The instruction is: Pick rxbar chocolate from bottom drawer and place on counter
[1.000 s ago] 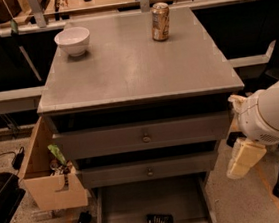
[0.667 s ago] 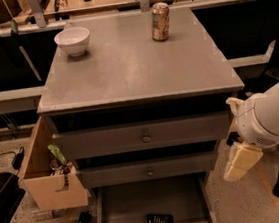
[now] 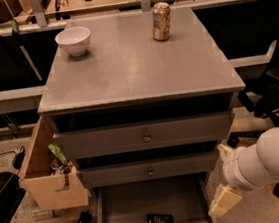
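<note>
We see a grey counter [image 3: 134, 68] — white bowl [image 3: 73, 40] at ten o'clock, gold can [image 3: 161, 21] at one; black rxbar chocolate [image 3: 160, 221] on the grey bottom drawer [image 3: 135, 204]; cream gripper [image 3: 224, 200] at five.

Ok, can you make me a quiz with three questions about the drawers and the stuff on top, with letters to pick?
1. How many things stand on the counter?
A. None
B. Two
C. Four

2. Where is the rxbar chocolate?
A. On the counter
B. On the floor of the bottom drawer
C. On the ground beside the cabinet

3. How is the bottom drawer?
A. Pulled open
B. Pushed shut
C. Lifted onto the counter

Answers:
1 B: only a white bowl and a soda can stand there.
2 B: the black bar lies flat in the drawer, near its front edge.
3 A: its bare floor shows from above. The end effector hangs just to its right, apart from the bar.
</note>
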{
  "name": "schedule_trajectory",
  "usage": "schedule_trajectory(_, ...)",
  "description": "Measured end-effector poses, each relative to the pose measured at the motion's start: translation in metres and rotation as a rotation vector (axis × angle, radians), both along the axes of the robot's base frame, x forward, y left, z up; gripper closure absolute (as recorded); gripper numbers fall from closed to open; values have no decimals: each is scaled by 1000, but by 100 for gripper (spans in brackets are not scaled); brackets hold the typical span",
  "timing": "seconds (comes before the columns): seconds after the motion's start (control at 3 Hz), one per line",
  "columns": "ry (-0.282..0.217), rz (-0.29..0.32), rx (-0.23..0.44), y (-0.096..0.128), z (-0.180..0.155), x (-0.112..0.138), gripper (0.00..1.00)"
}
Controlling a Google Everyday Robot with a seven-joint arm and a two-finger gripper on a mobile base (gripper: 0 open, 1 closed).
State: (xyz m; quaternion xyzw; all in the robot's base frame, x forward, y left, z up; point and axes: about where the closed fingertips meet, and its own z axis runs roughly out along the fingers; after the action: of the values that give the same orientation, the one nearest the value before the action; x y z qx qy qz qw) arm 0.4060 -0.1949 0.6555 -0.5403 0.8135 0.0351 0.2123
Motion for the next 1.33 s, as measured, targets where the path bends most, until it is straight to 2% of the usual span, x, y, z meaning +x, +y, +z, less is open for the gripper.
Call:
schedule_trajectory(0.33, 9, -17, 21, -4, -74, -14, 0)
schedule_trajectory(0.67, -30, -10, 21, -7, -127, -1, 0)
schedule_trajectory(1.0, -27, 35, -29, -4, -168, 28, 0)
schedule_trajectory(1.33, -28, 31, -28, -3, -172, 29, 0)
